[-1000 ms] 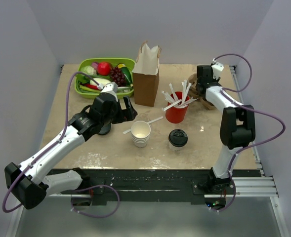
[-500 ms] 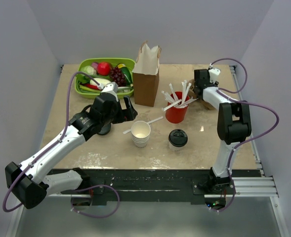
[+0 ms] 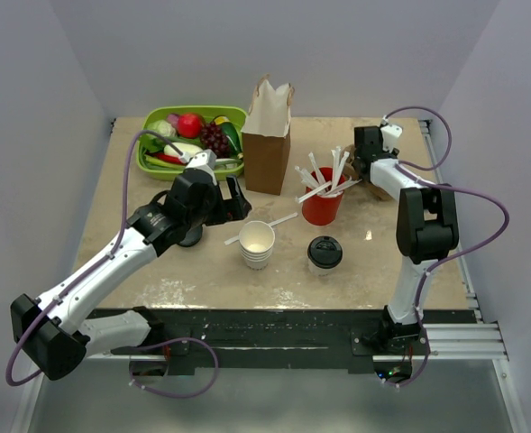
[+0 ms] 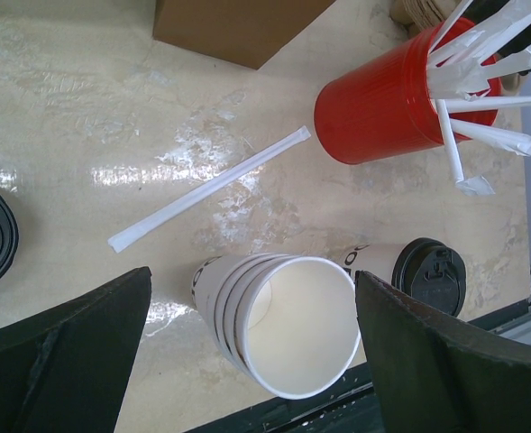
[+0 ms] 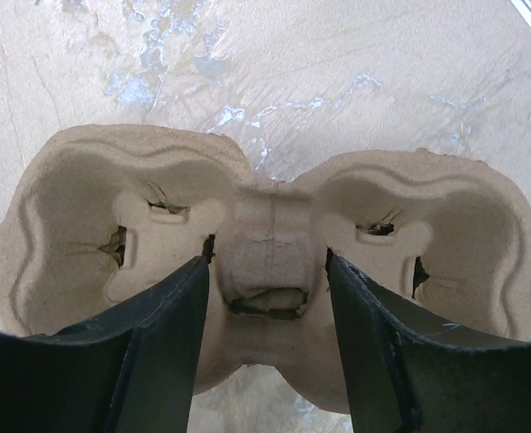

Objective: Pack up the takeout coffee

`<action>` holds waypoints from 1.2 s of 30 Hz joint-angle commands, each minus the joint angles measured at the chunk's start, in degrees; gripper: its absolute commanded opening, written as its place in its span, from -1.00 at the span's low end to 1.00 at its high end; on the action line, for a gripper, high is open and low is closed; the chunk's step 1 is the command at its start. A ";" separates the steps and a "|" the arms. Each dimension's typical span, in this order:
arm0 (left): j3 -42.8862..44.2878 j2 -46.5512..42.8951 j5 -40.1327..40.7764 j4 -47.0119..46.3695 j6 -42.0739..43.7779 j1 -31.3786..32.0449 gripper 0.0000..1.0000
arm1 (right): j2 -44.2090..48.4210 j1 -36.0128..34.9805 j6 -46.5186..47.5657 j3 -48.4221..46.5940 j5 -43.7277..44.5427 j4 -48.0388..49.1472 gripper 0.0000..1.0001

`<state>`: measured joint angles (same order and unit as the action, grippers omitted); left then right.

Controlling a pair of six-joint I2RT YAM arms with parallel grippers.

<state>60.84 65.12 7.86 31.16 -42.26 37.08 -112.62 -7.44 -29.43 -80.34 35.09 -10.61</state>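
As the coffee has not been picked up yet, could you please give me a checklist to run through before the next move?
1. Takeout coffee upright, lid on, touched by neither claw: ok.
2. Left claw open, holding nothing: ok.
3. Right claw astride the middle ridge of the cup carrier; whether it grips: cannot tell.
4. Both carrier pockets empty: ok.
5. Stack of cups standing apart from the coffee: ok.
6. Paper bag upright: ok.
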 commanded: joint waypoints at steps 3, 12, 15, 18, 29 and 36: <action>3.06 0.62 0.05 -0.75 1.57 -0.34 0.96 | 1.44 0.15 -0.36 -1.84 2.79 2.87 0.17; 3.59 1.32 -0.39 -1.19 1.83 -0.43 0.96 | 2.93 0.24 0.25 -0.35 2.09 5.33 0.15; 3.67 1.50 -0.39 -1.19 2.09 -0.34 0.96 | 2.76 0.15 0.25 -0.44 2.00 5.34 0.08; 3.67 1.59 -0.56 -1.19 2.09 -0.34 0.96 | 2.75 0.15 0.34 -0.44 1.91 5.25 0.01; 3.41 1.67 -1.00 -1.27 2.01 -0.34 0.95 | 4.07 0.15 0.43 -0.44 3.40 4.20 -0.08; 3.41 1.76 -1.00 -1.36 2.09 -0.43 0.95 | 7.06 0.24 1.13 0.44 3.67 4.37 -0.08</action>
<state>62.04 66.67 7.40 31.05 -41.10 37.08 -110.89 -7.35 -28.82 -80.12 35.79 -8.21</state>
